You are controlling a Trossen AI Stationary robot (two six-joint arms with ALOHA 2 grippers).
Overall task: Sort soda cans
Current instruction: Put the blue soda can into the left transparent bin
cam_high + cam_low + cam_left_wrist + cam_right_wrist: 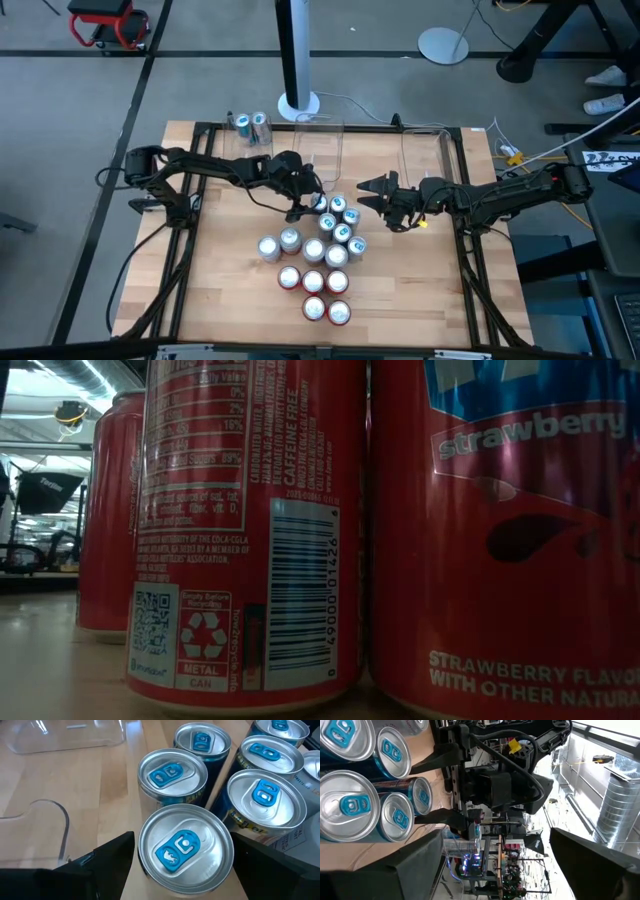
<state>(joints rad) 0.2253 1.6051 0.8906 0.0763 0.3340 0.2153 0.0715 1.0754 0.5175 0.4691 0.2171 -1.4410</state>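
Left gripper (182,870), fingers spread, straddles a blue-tabbed can (185,849) at the cluster's (322,262) near edge, not clamped. Right gripper (372,192), spread and empty, hangs just beside the cluster's opposite edge.

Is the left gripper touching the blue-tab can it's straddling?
Cannot tell: the left wrist view shows the fingers flanking the can, open, but contact is unclear.

In the low view you can read "CAFFEINE FREE", "METAL CAN" under a recycling sign and barcode digits 0 49000 01426 on the middle red can (250,530), and "strawberry" and "STRAWBERRY FLAVOR WITH OTHER NATURAL" on the right red can (510,540).
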